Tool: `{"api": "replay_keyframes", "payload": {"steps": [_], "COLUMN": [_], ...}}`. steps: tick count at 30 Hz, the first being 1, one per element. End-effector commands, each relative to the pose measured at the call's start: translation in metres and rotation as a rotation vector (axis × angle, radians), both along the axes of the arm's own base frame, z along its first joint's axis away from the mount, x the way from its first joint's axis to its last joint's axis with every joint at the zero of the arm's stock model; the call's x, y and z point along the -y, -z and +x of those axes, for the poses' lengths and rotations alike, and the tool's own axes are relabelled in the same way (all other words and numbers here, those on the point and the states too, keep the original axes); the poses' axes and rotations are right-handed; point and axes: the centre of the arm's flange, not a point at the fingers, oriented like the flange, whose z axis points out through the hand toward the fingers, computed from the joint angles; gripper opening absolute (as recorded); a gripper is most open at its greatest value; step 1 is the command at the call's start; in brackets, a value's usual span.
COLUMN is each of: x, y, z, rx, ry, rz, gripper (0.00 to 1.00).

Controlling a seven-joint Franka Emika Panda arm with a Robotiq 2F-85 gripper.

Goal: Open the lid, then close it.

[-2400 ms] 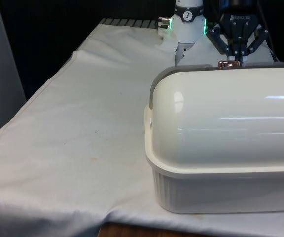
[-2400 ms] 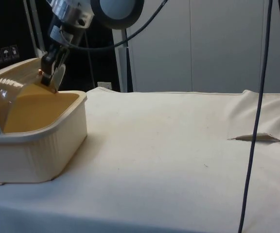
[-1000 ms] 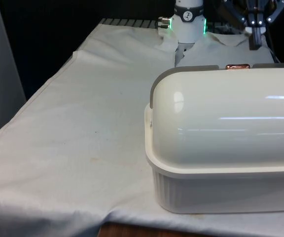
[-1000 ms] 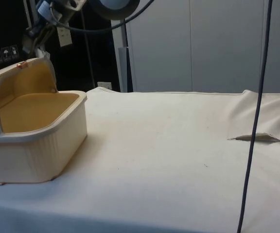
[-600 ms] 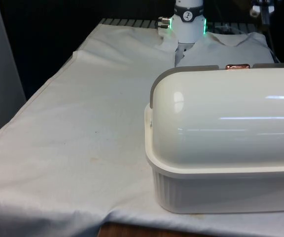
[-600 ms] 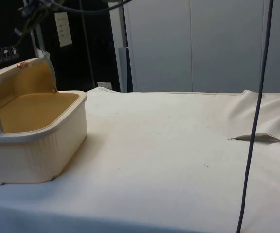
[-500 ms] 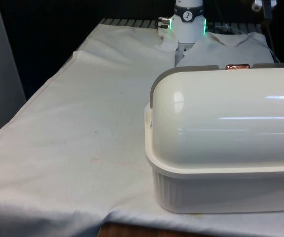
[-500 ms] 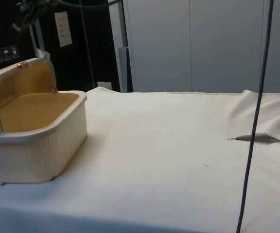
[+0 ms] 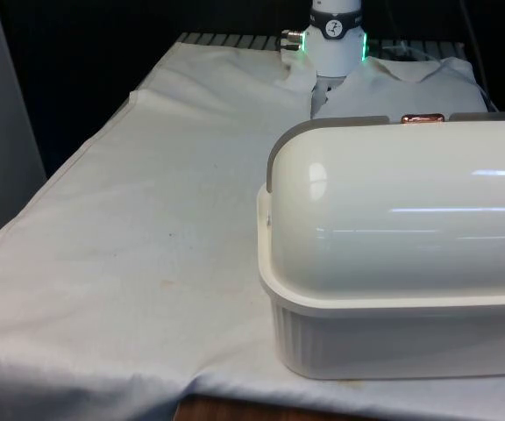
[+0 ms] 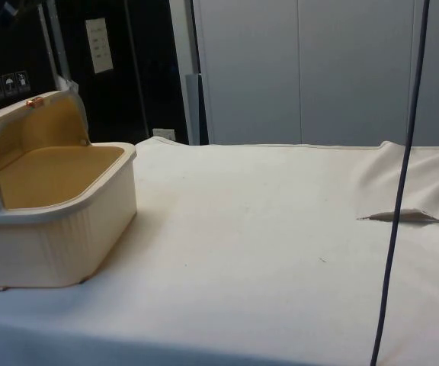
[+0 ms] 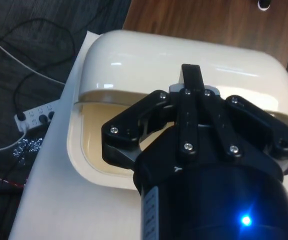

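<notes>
White-clothed table (image 10: 280, 252) beneath, dark cabinets behind. Black two-finger pincer (image 11: 191, 80) pressed together, gripping nothing, high above glossy cream plastic bread box (image 9: 393, 263) on table's near end, at the front view's right. Domed roll-top lid (image 10: 21, 122) rolled back, copper-coloured handle (image 9: 423, 117) on top, tan interior (image 10: 56, 174) exposed.

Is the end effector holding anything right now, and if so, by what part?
Nothing is held. The end effector hangs well above the bread box, fingers together, apart from its rolled-back lid.
</notes>
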Motion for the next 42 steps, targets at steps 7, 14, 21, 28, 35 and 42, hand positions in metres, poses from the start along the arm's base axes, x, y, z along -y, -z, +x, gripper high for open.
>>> {"api": "replay_keyframes", "payload": {"steps": [7,14,21,28,35,42], "x": [0.004,0.002,0.003,0.002,0.002,0.0], "y": [-0.012,-0.013,-0.015,-0.015,-0.013,-0.003], "z": [0.009,0.02,0.023,0.023,0.024,0.032], "rx": [0.012,0.013,0.018,0.019,0.02,0.014], "ry": [0.006,0.009,0.011,0.01,0.01,0.01], "rz": [-0.01,-0.009,-0.007,-0.006,-0.007,-0.006], "gripper": [0.0,0.0,0.23,0.62,0.96,1.0]}}
